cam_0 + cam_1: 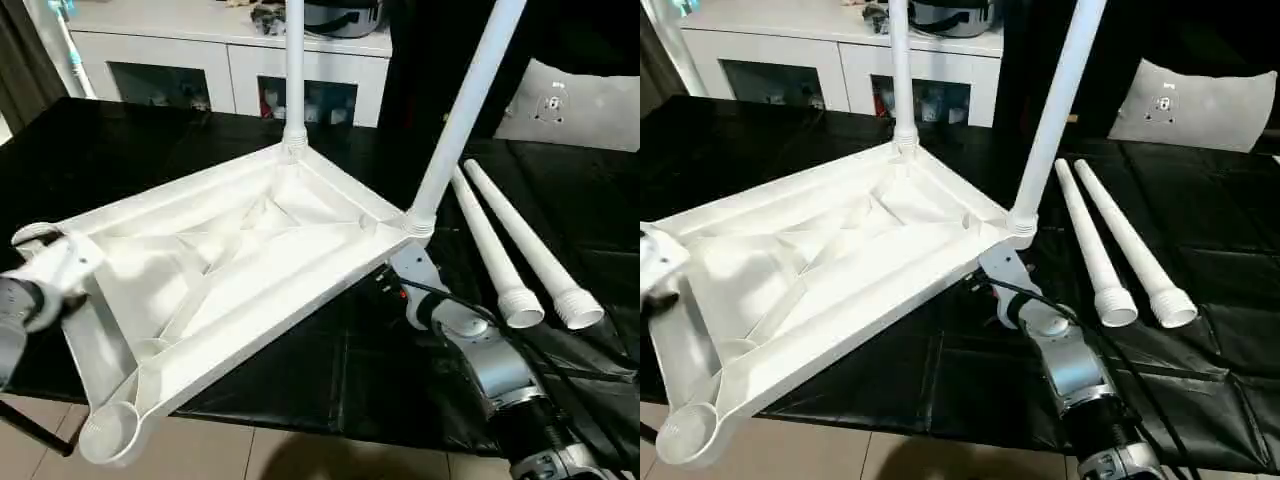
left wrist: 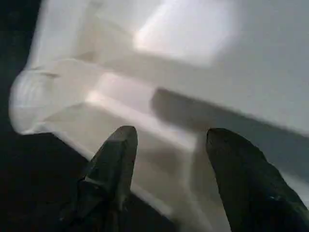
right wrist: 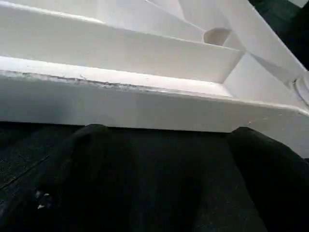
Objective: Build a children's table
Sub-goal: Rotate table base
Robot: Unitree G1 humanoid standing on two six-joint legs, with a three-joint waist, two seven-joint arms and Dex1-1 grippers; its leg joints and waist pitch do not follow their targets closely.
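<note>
The top (image 1: 230, 270) lies ribs-up on the black tabletop (image 1: 100, 150), overhanging its near edge, two legs (image 1: 455, 120) standing in its far sockets. Two spare legs (image 1: 520, 245) lie toward the right edge. Left claw (image 2: 164, 159) spread at the top's rim; right claw (image 3: 164, 140) spread beside its long rim.

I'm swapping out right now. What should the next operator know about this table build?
Left gripper: open, at the near-left edge of the upside-down tabletop.
Right gripper: open, at the top's right rim near the leg corner.
Done: two legs stand in the far corner sockets, one at the back, one at the right.
Left: two loose legs lie side by side on the black table; the near socket is empty.
</note>
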